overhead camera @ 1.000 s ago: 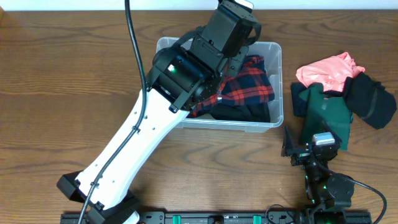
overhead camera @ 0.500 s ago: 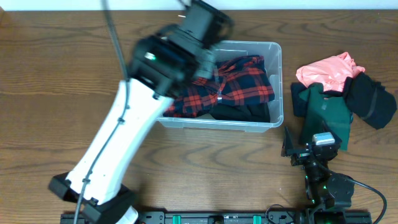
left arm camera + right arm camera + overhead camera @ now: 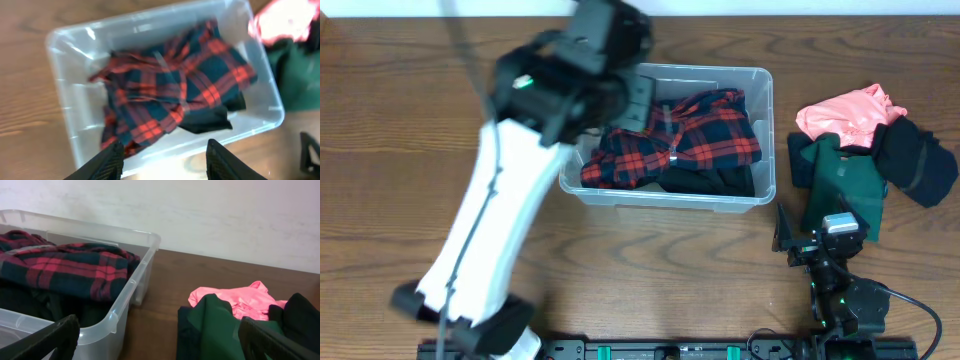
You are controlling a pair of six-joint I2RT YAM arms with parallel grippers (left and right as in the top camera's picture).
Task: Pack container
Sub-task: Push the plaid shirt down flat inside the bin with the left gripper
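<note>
Swung off to the left since a second ago, the left arm [image 3: 490,220] still hangs over the left part of the container [image 3: 768,130]. Its left gripper [image 3: 165,162] looks down at a slant with fingers parted and nothing between them. Nearest the robot's base, the right gripper [image 3: 160,345] sits low over the near right of the table [image 3: 420,120], jaws spread wide and empty (it faces away from the base, toward the wall). Straight ahead of it lies the unpacked pile: a green garment [image 3: 845,185] closest, a black garment [image 3: 915,165] to its right, and a pink garment [image 3: 845,115] behind. Farther back and to the left stands the container, its long axis running left to right across the table. Its right short wall faces the pile with a strip of bare wood between them. Inside, a red plaid shirt [image 3: 690,140] lies over a dark garment [image 3: 715,182]. The pile is well apart from the left gripper, so the right arm looks the nearer one, and the carry would go leftward over that short wall.
</note>
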